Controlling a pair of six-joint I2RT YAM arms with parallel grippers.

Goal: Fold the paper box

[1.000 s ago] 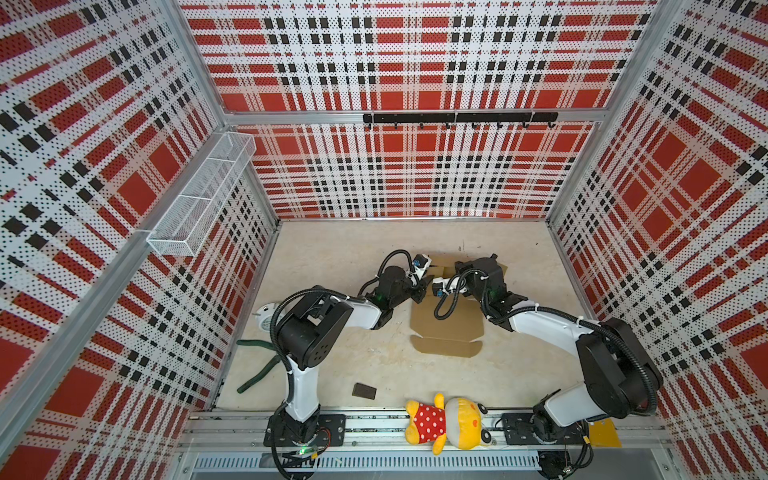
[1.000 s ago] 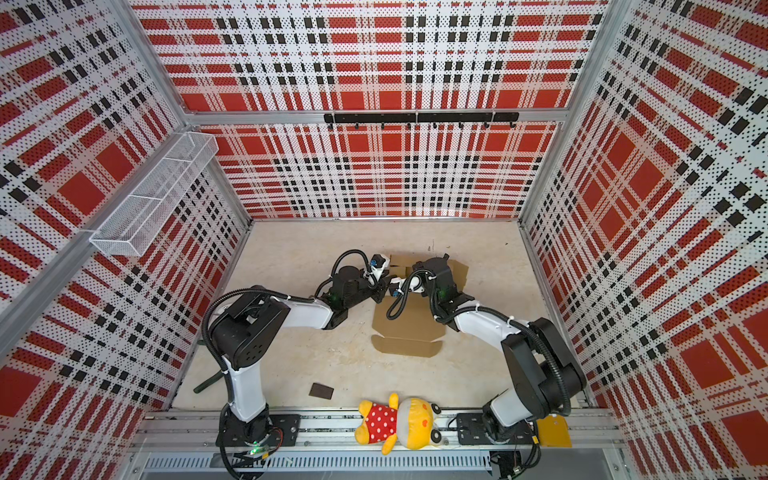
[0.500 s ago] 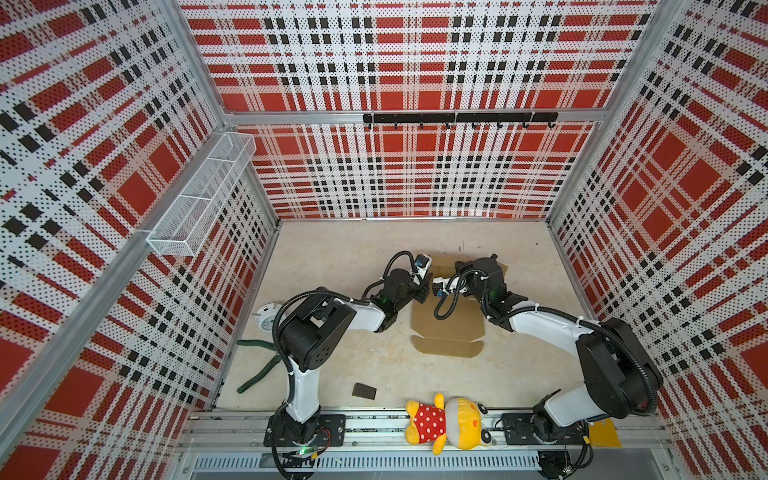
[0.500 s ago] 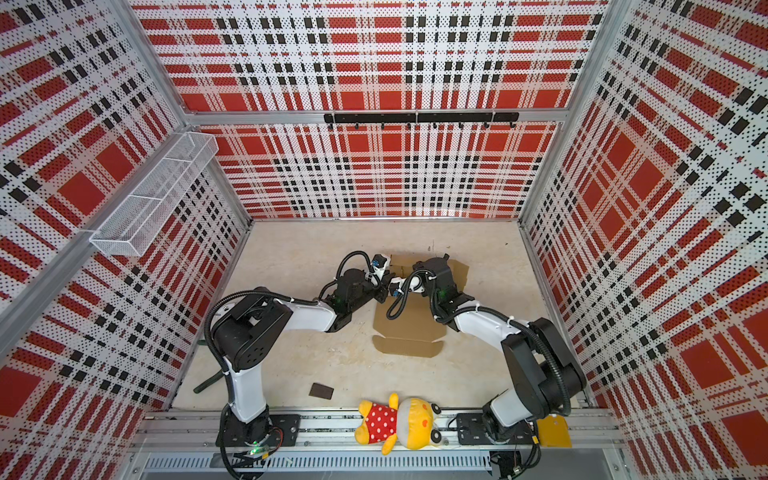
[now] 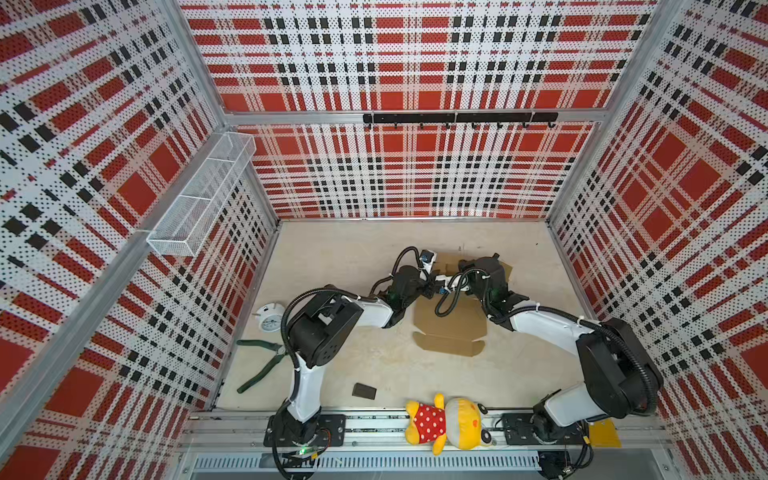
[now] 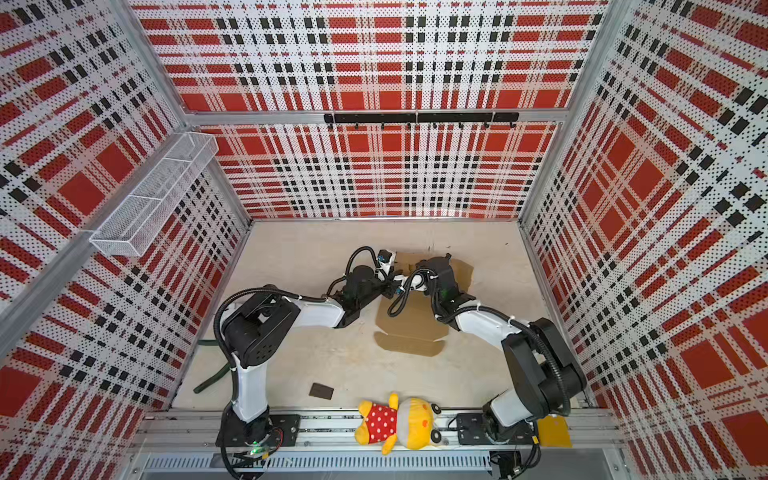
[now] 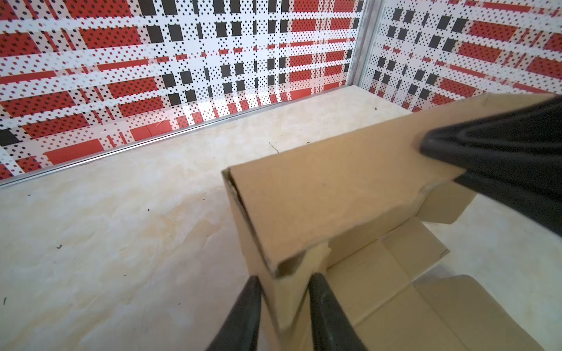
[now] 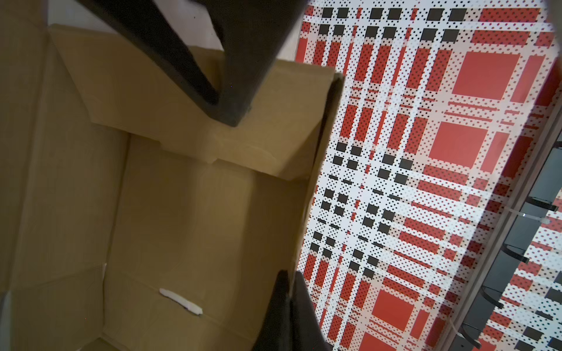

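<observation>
The paper box [image 5: 451, 328] is plain brown corrugated cardboard, matte and unprinted. In both top views it lies near the centre of the mottled beige table [image 5: 353, 257]. Its base panel lies flat, with a tabbed flap spread out at 6 o'clock. The panel at 12 o'clock is lifted off the table and bent along straight score lines.

The left gripper [image 7: 285, 278] has its black tapered fingers straddling the folded corner of that panel, one finger on each face. The right gripper [image 8: 290, 278] has its fingers pressed together, pinching the panel's thin edge.

A small white strip [image 8: 181, 301] shows on the box's inner face. From the box, a dark rectangular block [image 5: 364, 390] lies at 7 o'clock and a yellow plush toy [image 5: 449, 424] at 6 o'clock.
</observation>
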